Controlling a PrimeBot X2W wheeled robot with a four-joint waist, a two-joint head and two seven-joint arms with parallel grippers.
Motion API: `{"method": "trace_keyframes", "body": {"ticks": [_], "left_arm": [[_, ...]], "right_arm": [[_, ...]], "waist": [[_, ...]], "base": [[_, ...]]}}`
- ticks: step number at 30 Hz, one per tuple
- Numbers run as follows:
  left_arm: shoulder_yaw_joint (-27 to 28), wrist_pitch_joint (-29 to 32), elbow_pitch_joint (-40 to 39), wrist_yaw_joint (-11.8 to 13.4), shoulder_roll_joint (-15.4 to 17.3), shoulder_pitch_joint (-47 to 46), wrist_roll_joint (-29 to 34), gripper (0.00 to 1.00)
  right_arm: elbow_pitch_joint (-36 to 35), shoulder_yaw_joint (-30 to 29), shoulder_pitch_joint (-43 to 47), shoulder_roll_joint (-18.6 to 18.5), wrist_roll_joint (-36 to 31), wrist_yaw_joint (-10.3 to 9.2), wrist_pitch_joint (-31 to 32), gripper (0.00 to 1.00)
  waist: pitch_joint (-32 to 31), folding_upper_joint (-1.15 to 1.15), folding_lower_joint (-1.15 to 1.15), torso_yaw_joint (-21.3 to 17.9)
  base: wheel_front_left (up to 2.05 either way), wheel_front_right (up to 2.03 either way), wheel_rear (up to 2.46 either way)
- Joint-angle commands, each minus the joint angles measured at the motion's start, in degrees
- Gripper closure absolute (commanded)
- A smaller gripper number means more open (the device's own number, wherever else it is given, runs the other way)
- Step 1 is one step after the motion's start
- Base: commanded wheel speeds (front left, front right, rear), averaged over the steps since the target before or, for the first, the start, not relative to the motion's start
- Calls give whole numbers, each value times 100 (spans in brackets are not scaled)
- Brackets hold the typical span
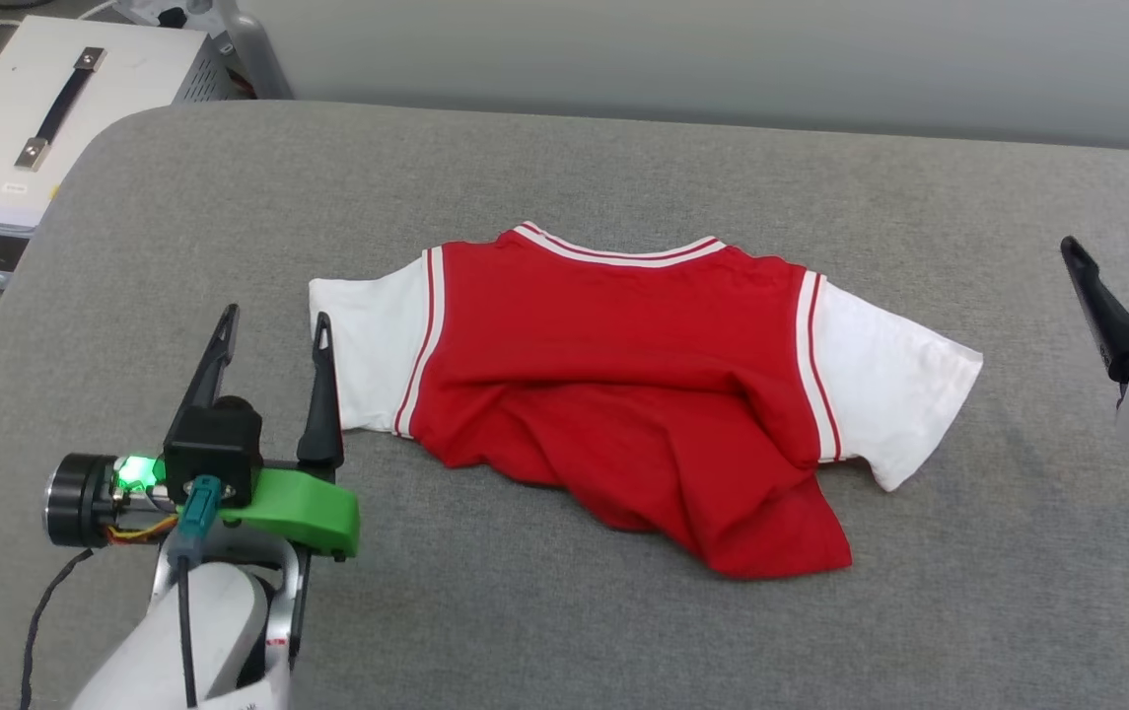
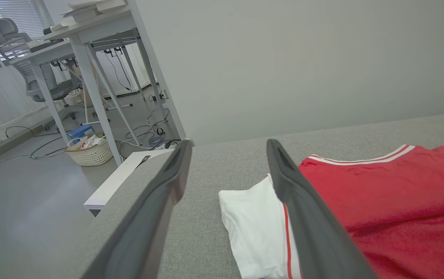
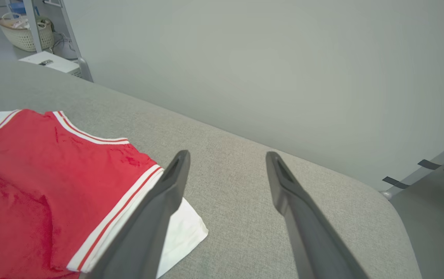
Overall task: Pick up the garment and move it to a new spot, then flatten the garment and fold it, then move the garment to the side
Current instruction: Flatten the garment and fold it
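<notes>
The garment, a red T-shirt with white sleeves and striped trim, lies on the grey padded table. Its collar points to the far side and its lower hem is bunched and folded up over the body toward the near right. My left gripper stands open just left of the white left sleeve, nothing between its fingers. My right gripper is open at the far right, apart from the right sleeve. The garment lies right of my left fingers, and the garment left of my right fingers.
A white equipment case with a black handle stands off the table's far left corner. A grey wall runs behind the table. Desks, a chair and a wicker basket stand on the floor to the left. The table's rounded right corner is close.
</notes>
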Motion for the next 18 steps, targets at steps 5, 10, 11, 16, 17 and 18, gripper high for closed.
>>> {"method": "trace_keyframes", "body": {"ticks": [5, 10, 11, 16, 17, 18], "left_arm": [[373, -33, -296, -156, -399, 416, 637, 0], [712, -33, -430, -372, -788, 598, 1018, 0], [780, -33, -446, -424, -871, 624, 1085, 0], [1035, -33, -478, -675, -1234, 653, 1340, 0], [1095, -33, -471, -736, -1304, 642, 1390, 0], [1141, -33, -464, -784, -1357, 631, 1428, 0]], "right_arm": [[534, 731, -605, -670, 829, -3, 1379, 0], [976, 1308, -1036, -1090, 1471, -3, 2485, 0], [1069, 1400, -1128, -1126, 1545, -3, 2616, 0], [1449, 1694, -1502, -1158, 1728, -3, 2860, 0], [1524, 1766, -1577, -1148, 1734, -3, 2880, 0], [1586, 1825, -1634, -1139, 1730, -3, 2892, 0]], "waist": [[271, 0, 0, 239], [528, 0, 0, 415], [584, 0, 0, 447], [884, 0, 0, 611], [943, 0, 0, 640], [992, 0, 0, 661]], "base": [[0, 0, 0], [0, 0, 0], [0, 0, 0], [0, 0, 0], [0, 0, 0], [0, 0, 0]]}}
